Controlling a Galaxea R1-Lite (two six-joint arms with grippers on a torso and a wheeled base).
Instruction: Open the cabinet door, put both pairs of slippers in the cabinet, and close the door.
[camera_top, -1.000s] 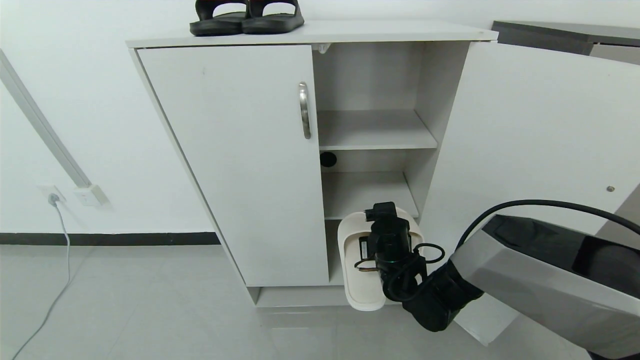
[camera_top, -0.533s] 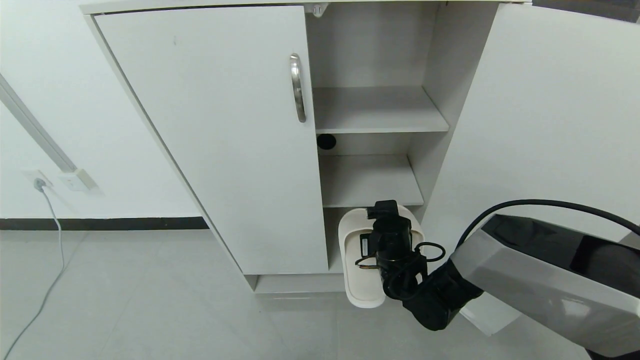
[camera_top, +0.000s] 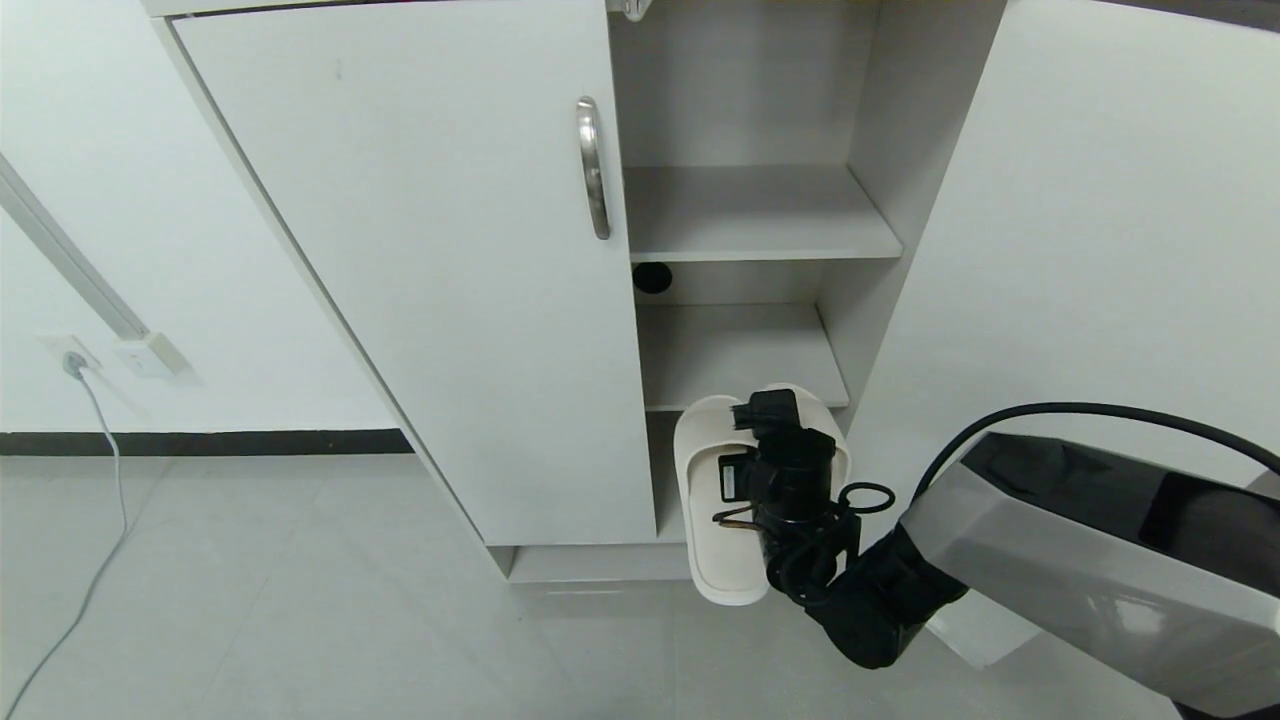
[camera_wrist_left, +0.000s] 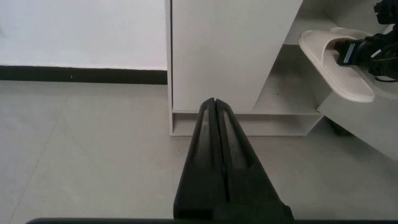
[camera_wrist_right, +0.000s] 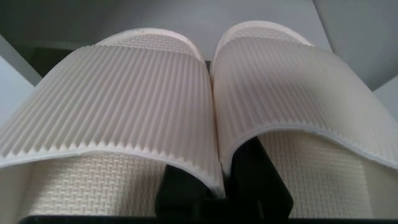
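Right arm (camera_top: 1080, 580): angular silver-grey forearm shell with a glossy black inset panel on top and a thick black cable (camera_top: 1090, 406) arching over it. Beyond the shell come a bulbous black wrist joint and a black cylindrical end section carrying a small white label, a boxy black block at its tip and looped thin black wires (camera_top: 800, 572) at the side. Left gripper (camera_wrist_left: 215, 104): two long matte-black fingers (camera_wrist_left: 229, 146), ridged lengthwise, lying flush with a thin seam between them, widening toward a black base.
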